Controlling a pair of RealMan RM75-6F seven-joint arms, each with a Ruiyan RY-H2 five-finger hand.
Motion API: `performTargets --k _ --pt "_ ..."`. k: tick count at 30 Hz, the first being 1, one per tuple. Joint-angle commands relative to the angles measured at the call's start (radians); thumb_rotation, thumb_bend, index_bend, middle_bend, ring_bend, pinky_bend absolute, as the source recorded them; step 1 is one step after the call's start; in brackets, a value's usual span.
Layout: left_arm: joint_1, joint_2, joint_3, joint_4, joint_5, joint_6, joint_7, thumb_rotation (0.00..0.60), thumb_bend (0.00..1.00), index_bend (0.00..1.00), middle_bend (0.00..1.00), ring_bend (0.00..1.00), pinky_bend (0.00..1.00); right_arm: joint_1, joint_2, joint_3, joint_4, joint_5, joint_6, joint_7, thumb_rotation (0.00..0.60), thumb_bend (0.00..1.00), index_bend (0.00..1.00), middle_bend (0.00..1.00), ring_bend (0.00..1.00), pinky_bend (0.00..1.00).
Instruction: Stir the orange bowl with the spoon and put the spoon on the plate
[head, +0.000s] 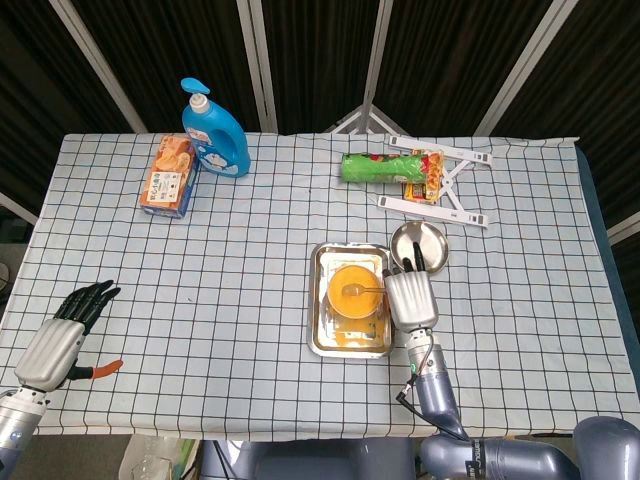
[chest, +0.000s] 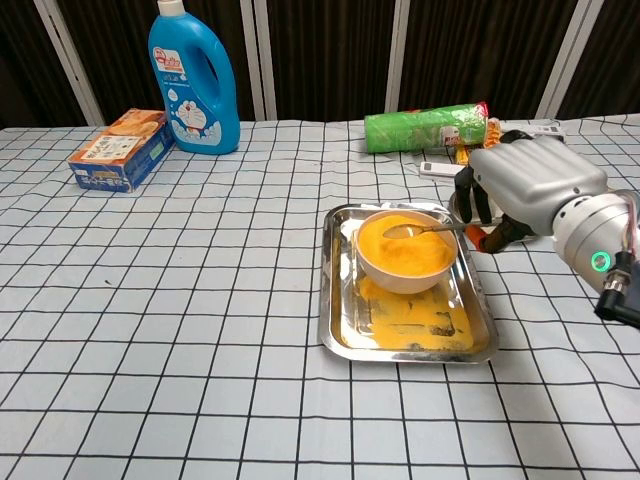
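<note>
Spoon (chest: 418, 230) in the right hand (chest: 525, 187), its bowl held just above the orange contents of the orange bowl (chest: 404, 250), handle running level toward the hand. Thumb and dark fingertips (chest: 466, 196) pinch the handle's end; the other fingers curl close together around it. From the head view the same hand (head: 410, 297) sits just right of the bowl (head: 353, 288), palm down.

That bowl is the landmark. It stands in the back half of a rectangular steel tray (chest: 342, 335), whose floor in front of the bowl is smeared orange. Just behind and right of the bowl, partly covered by the hand, lies a round steel plate (head: 428, 240). Further back and right of the bowl lie a green snack tube (chest: 422, 128), a colourful snack packet (head: 423, 177), and a white folding stand (head: 441, 183). Far back and left of the bowl stand a blue detergent bottle (chest: 193, 79) and an orange-and-blue box (chest: 120, 149).

Far to the left and nearer than the bowl, the left hand (head: 62, 338) hovers over the edge of the checked tablecloth (chest: 180, 300), dark fingers spread apart and holding nothing. The orange-tipped part near its wrist is its thumb.
</note>
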Motion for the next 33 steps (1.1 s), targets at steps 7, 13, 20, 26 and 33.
performTargets --k 7,13,20,26,33 --pt "0.001 0.001 0.0 0.0 0.002 0.003 -0.002 0.6 0.0 0.0 0.0 0.0 0.0 0.03 0.038 -0.075 0.059 -0.15 0.025 -0.116 0.6 0.5 0.65 0.57 0.3 0.0" --pt "0.001 0.001 0.0 0.001 0.003 0.004 -0.003 0.6 0.0 0.0 0.0 0.0 0.0 0.041 0.05 -0.104 0.088 -0.202 0.025 -0.191 0.6 0.5 0.65 0.57 0.3 0.0" --pt "0.001 0.0 0.001 0.001 0.004 0.004 -0.002 0.6 0.0 0.0 0.0 0.0 0.0 0.051 0.038 -0.127 0.109 -0.243 0.004 -0.231 0.6 0.5 0.65 0.57 0.3 0.0" --pt "0.001 0.0 0.0 0.001 0.003 0.004 -0.002 0.6 0.0 0.0 0.0 0.0 0.0 0.075 0.015 -0.135 0.133 -0.284 -0.022 -0.272 0.6 0.5 0.66 0.57 0.3 0.0" --pt "0.0 0.001 0.001 0.002 0.003 0.001 -0.008 0.6 0.0 0.0 0.0 0.0 0.0 0.098 0.005 -0.137 0.165 -0.335 -0.036 -0.332 0.6 0.5 0.66 0.57 0.3 0.0"
